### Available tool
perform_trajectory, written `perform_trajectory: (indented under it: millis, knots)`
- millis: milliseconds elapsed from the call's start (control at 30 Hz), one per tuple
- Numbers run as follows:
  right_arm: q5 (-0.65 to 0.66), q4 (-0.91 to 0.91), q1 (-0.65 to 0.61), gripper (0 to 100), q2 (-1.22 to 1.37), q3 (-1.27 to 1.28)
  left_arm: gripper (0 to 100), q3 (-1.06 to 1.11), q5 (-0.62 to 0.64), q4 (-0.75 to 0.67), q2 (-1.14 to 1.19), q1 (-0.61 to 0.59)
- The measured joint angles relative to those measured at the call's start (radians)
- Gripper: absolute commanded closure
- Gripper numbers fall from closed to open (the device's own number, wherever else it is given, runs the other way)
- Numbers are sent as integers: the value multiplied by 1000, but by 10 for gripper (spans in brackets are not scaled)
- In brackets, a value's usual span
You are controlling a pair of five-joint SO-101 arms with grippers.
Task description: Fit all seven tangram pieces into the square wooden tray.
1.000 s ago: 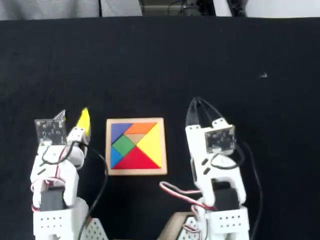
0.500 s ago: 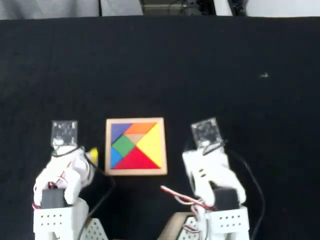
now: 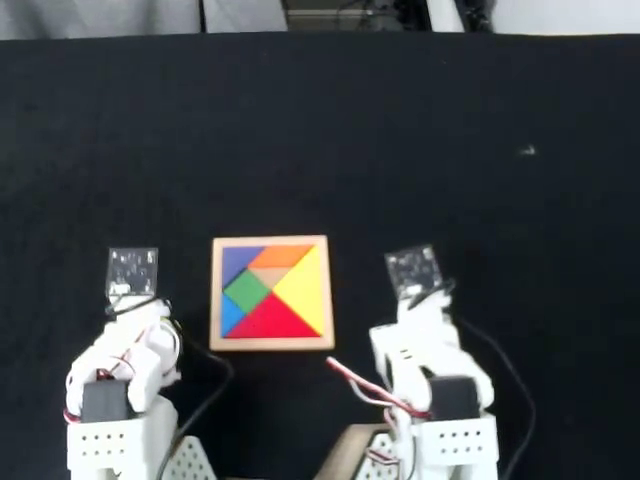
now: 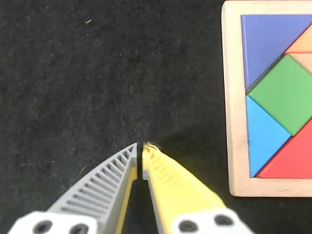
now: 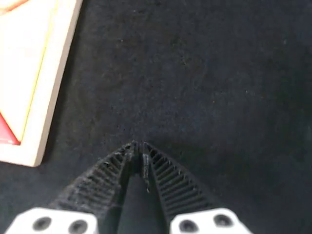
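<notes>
High: I'm seeing the square wooden tray (image 3: 270, 343) sitting on the black worktop (image 3: 400, 130), coloured tangram pieces (image 3: 272, 290) filling it. Left wrist: left hand (image 4: 140, 146) is sitting pressed together, empty, near the tray. Right wrist: right hand (image 5: 136, 145) likewise.

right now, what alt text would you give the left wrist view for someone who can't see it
The left gripper, one finger grey and one yellow, is shut and empty over the black table. Beside it lies the wooden tray, its visible part filled with coloured tangram pieces.
</notes>
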Motion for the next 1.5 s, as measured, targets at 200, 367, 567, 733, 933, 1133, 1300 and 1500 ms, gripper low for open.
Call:
perform_trajectory:
  millis: [200, 367, 567, 733, 933, 1133, 1300, 1500]
  knots:
    - [-32, 0, 0, 988, 0, 0, 971, 0, 0, 0, 0, 0]
    - [-32, 0, 0, 988, 0, 0, 970, 0, 0, 0, 0, 0]
    - [-32, 0, 0, 987, 0, 0, 970, 0, 0, 0, 0, 0]
    - [-32, 2, 25, 987, 0, 0, 970, 0, 0, 0, 0, 0]
    - [-32, 2, 80, 987, 0, 0, 970, 0, 2, 0, 0, 0]
    - [-32, 2, 87, 987, 0, 0, 970, 0, 2, 0, 0, 0]
    - [-32, 2, 87, 987, 0, 0, 970, 0, 2, 0, 0, 0]
    - [-32, 2, 87, 987, 0, 0, 970, 0, 2, 0, 0, 0]
